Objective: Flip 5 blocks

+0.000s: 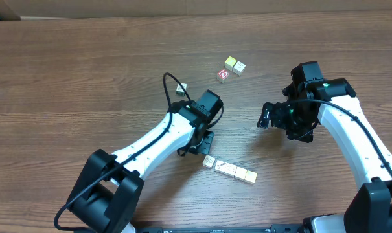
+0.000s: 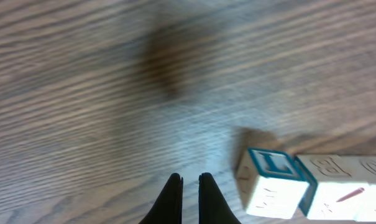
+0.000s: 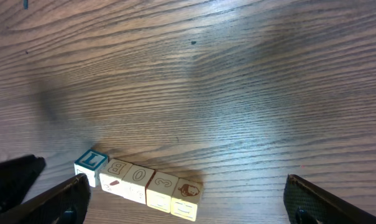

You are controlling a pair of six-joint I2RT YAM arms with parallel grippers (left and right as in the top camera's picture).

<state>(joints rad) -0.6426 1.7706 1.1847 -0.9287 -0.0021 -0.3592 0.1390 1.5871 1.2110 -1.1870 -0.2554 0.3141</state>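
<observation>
Arms (image 1: 157,136) angle inward, left tool (image 2: 189,182) shut empty beside blocks (image 1: 229,169), right tool (image 1: 265,118) wide open.

In the left wrist view the row of blocks (image 2: 337,183), at four o'clock, runs off the right and bottom edges, and the table (image 2: 113,56) toward twelve o'clock is blurred. Overhead, the blocks' printed marks are too small to read.

Left wrist cam: I see the left gripper (image 2: 190,190) at bottom centre, fingertips nearly touching with nothing between them. To its right on the wood table (image 2: 113,74), the blue-framed L block (image 2: 271,180) butts against the B block (image 2: 337,183) (a third block (image 2: 375,177) is cut off by the frame edge). The gripper touches none of them.
</observation>
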